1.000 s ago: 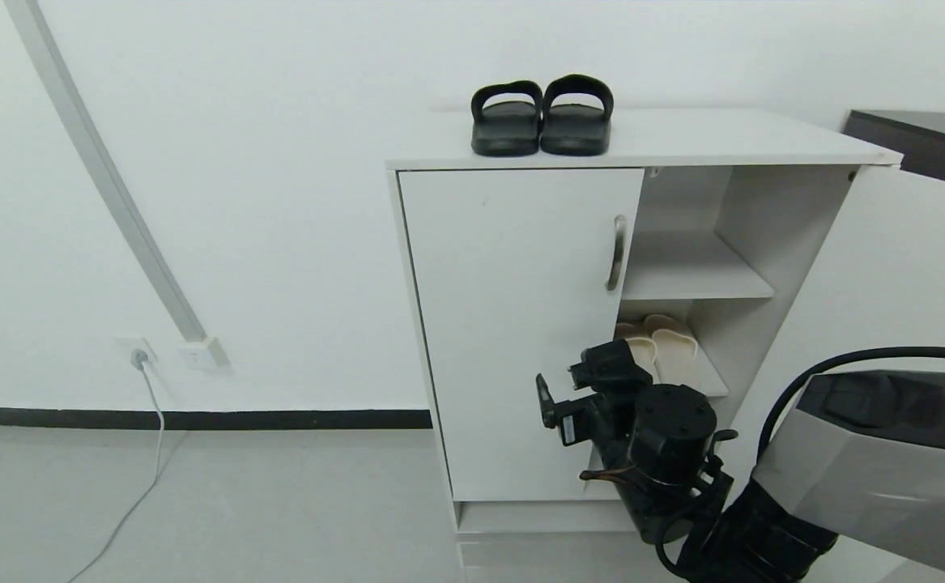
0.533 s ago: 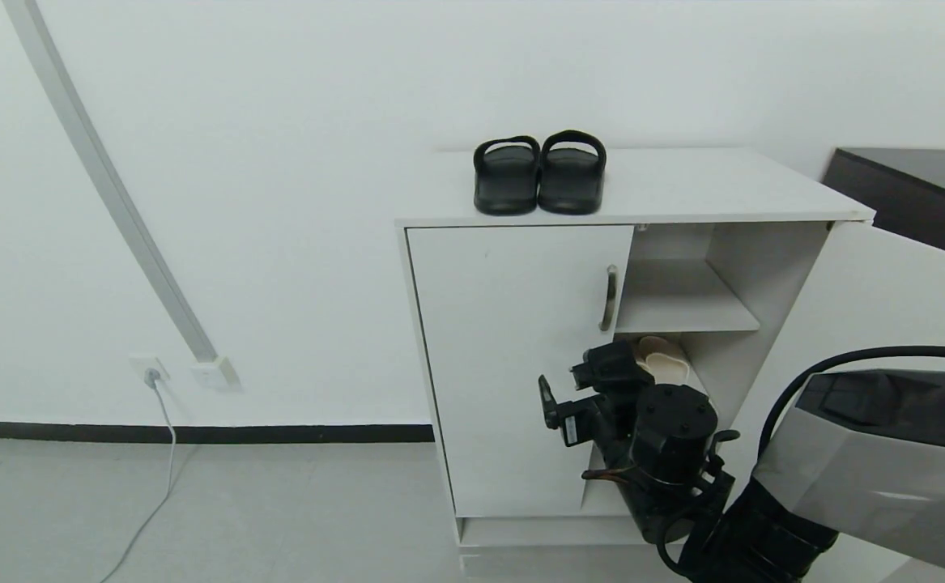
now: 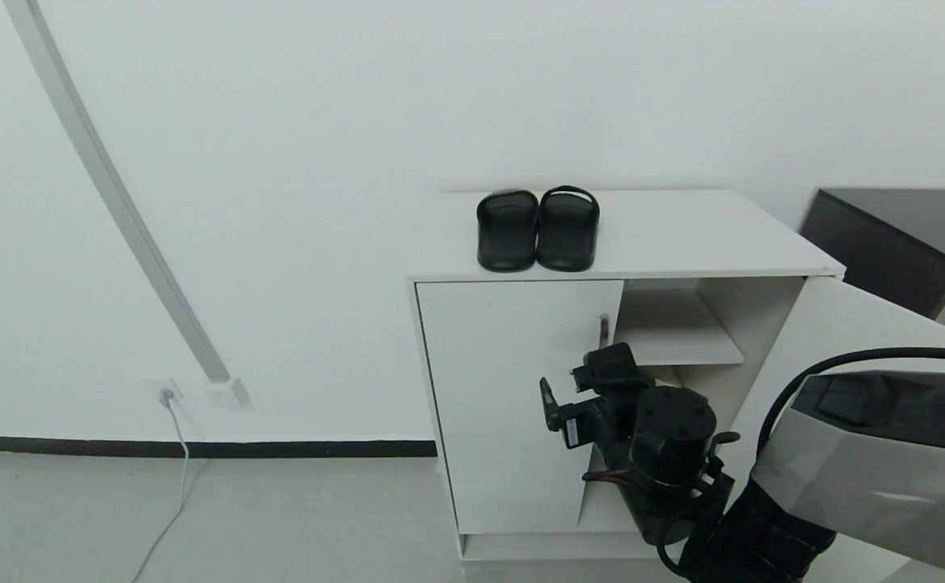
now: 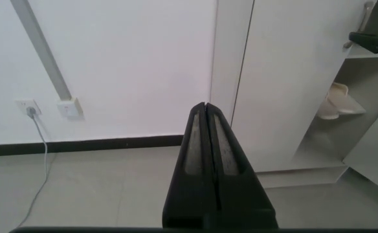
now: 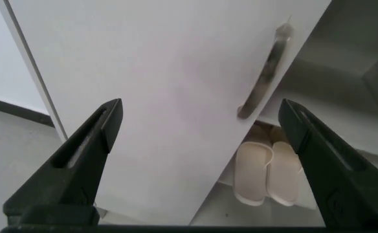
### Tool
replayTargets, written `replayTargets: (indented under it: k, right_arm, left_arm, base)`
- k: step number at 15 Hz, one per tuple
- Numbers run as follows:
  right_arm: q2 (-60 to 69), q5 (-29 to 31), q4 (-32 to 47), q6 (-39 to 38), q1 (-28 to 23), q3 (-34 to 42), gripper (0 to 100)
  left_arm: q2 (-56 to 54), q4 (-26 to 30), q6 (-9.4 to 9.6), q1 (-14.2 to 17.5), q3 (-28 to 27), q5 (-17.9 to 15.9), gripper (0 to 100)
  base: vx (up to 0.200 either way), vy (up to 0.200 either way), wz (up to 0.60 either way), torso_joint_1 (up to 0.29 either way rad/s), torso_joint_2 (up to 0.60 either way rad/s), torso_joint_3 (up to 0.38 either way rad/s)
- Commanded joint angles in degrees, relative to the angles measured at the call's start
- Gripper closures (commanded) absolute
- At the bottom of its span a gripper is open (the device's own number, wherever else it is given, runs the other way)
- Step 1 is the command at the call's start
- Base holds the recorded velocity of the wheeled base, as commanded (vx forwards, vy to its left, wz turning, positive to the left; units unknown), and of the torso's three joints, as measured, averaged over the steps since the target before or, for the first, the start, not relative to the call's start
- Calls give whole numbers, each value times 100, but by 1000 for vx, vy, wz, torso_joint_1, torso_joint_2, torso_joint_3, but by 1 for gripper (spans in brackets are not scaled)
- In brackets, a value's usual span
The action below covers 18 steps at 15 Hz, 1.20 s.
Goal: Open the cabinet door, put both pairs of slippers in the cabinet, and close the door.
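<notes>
The camera looks higher now; the arms rose with it. The black rubber slippers (image 3: 538, 229) come next. Right claw (image 5: 200, 113) spread, left claw (image 4: 206, 115) pressed together.

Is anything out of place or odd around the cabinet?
Only the black slippers stand out: they sit side by side on top of the cabinet, not inside. The beige slippers lie inside it. Nothing looks spilled or damaged.

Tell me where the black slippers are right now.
In the head view, the black slippers sit side by side on the cabinet top, above its closed left door.
</notes>
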<state>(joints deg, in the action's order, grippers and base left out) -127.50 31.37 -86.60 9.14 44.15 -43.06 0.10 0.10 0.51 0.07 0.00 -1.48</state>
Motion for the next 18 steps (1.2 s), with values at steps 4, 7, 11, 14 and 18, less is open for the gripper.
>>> replayTargets:
  k: [4, 7, 11, 14, 18]
  right_arm:
    - [-12, 1, 12, 9, 5, 8, 0]
    - [-73, 1, 3, 88, -30, 43, 0]
    - [-73, -386, -340, 255, -188, 403, 0]
    - [32, -368, -340, 518, -126, 412, 0]
    - [955, -342, 1647, -361, 23, -124, 0]
  left_arm:
    - [-1, -1, 2, 1, 0, -2, 100]
    - [-1, -1, 2, 1, 0, -2, 100]
    - [-1, -1, 2, 1, 0, 7, 100]
    - [-1, -1, 2, 1, 0, -2, 100]
    - [-1, -1, 54, 1, 0, -2, 100]
  base:
    - [0, 0, 0, 220, -532, -314]
    - [0, 0, 0, 238, -574, -323]
    - [0, 0, 0, 217, -496, -273]
    - [0, 0, 0, 17, -35, -19]
    - [0, 0, 0, 0, 0, 0]
